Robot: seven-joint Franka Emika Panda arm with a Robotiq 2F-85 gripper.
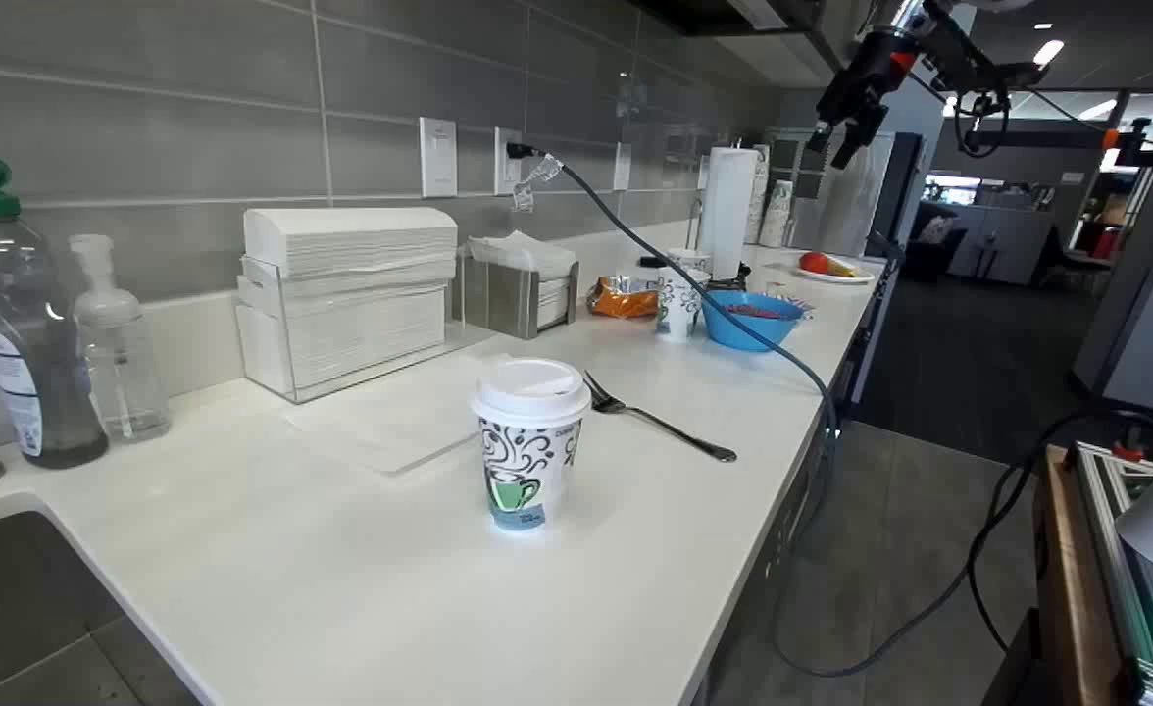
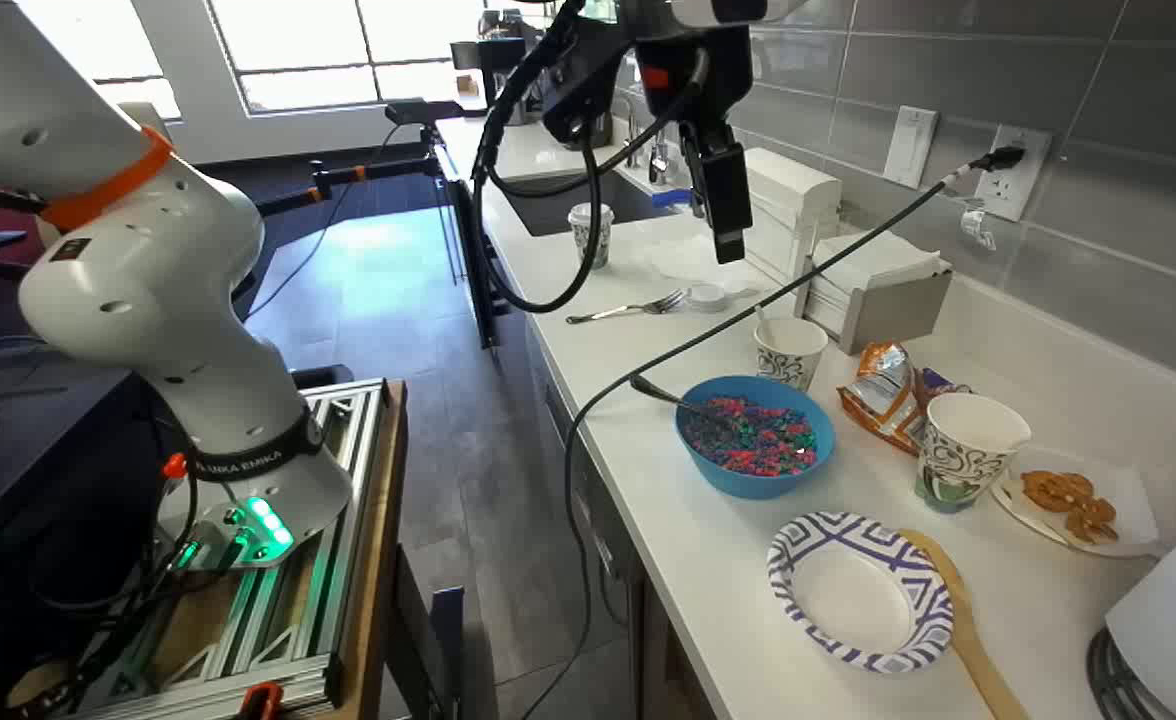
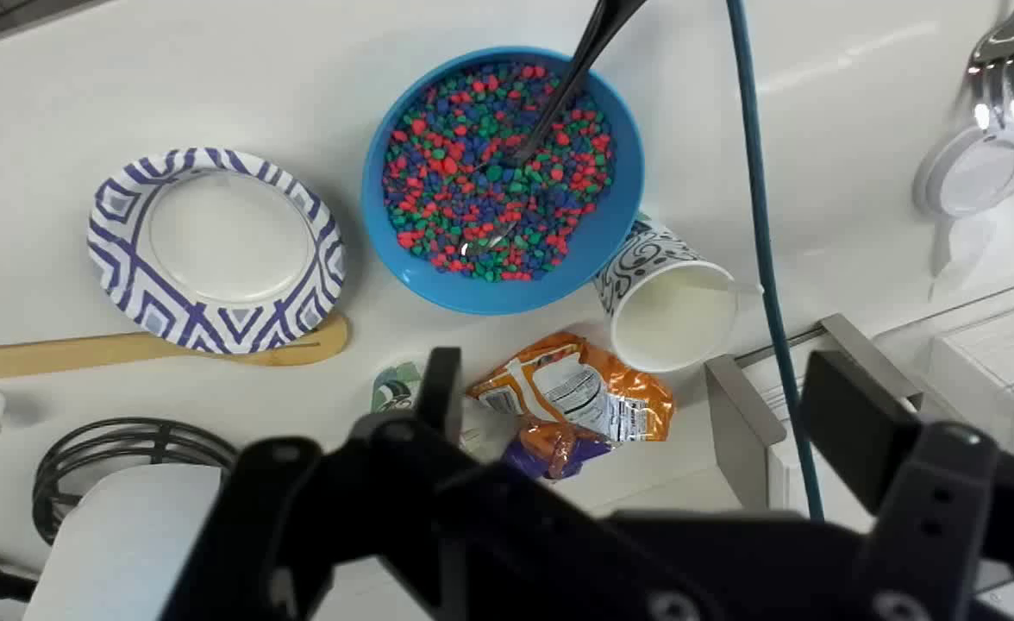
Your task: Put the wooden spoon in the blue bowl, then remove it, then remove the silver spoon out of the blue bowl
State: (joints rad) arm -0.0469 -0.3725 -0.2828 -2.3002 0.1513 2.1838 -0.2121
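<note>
The gripper (image 3: 641, 379) was spread wide, empty; the wooden spoon (image 3: 50, 356), judged light and stiff, was best grasped clear of the patterned dish (image 3: 227, 237).

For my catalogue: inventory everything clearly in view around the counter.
blue bowl: 1, blue, on counter
bits: many, mixed, in blue bowl
silver spoon: 1, silver, in blue bowl
paper bowl: 1, white-purple, beside blue bowl
wooden spoon: 1, tan, partly under paper bowl
napkins: stack, white, in holder
towels: stack, white, beside napkins
wrappers: 2 seen, orange and purple, near napkins
open cups: 2, white, by wrappers
lidded cup: 1, white, near sink
fork: 1, silver, near lidded cup
loose lid: 1, white, by fork
pretzels: several, brown, on plate
roll: 1, white, near pretzels
bottles: 2, clear, by sink
cable: 1, dark, over counter
arm: 1, white, beside counter
claw: 1, black, open above counter
</note>
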